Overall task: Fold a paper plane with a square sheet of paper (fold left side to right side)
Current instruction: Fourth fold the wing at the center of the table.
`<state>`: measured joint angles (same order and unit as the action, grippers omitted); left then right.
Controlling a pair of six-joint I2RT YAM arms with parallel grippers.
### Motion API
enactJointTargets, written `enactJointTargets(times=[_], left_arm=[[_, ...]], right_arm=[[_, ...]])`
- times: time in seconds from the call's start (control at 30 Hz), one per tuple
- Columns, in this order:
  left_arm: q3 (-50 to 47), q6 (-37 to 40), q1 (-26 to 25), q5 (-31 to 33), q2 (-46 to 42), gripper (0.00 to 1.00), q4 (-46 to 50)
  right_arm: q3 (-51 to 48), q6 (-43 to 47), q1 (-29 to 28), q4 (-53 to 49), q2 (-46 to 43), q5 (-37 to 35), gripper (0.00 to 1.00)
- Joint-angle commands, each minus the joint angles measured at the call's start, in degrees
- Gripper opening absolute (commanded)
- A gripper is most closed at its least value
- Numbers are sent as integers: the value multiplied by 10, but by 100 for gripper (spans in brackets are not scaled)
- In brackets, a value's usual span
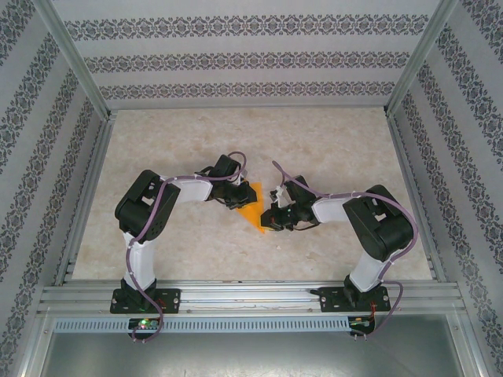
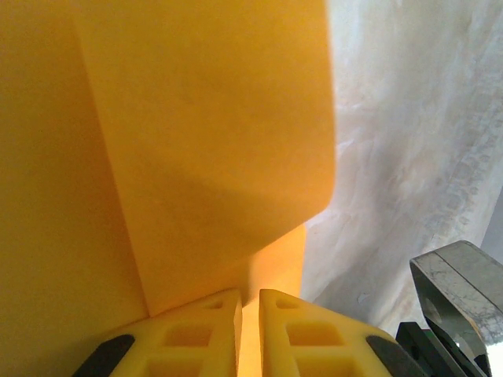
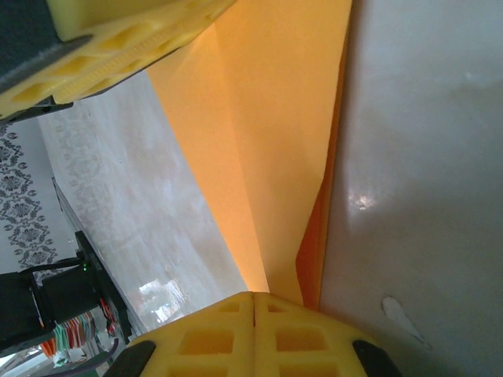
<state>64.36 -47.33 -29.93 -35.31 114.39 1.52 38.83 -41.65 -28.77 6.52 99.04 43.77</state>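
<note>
- Locate the orange sheet of paper (image 1: pixel 250 208) in the top view. It sits near the middle of the table (image 1: pixel 330 141), between the two grippers, and its outline is pointed rather than square.
- Check the left gripper (image 1: pixel 238 198). It meets the sheet's far left part.
- In the left wrist view, its yellow fingers (image 2: pixel 196 338) stand almost together. Only a thin slit is left between them, and orange paper shows in that slit. Treat this tool as clamped on the sheet of paper.
- Note that the sheet rises up and away from the left fingers as a broad panel with a long straight crease and a rounded outer corner. The pale table surface lies to its right.
- Check the right gripper (image 1: pixel 271 220). It meets the sheet's near right end.
- In the right wrist view, its two yellow pads (image 3: pixel 212 338) are pressed flat against each other. The sheet narrows to a point that runs in at their tips. Treat this tool as closed, pinching the sheet of paper.
- In that same view, observe two layers of paper separating slightly along the right edge, just above the table.
</note>
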Motion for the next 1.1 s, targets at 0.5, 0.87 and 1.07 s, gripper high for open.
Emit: enactJointTargets(times=[0.5,0.87,1.07], left_arm=[[-15,13,-3,23,18,16,28],[-16,13,-4,23,21,16,27],[-16,12,-2,23,22,16,27]], right_arm=[[-19,25,-15,-41,0,-23,6],[-26,39,-21,-70,-3,-35,6],[-32,52,-28,-97,-9,-36,6]])
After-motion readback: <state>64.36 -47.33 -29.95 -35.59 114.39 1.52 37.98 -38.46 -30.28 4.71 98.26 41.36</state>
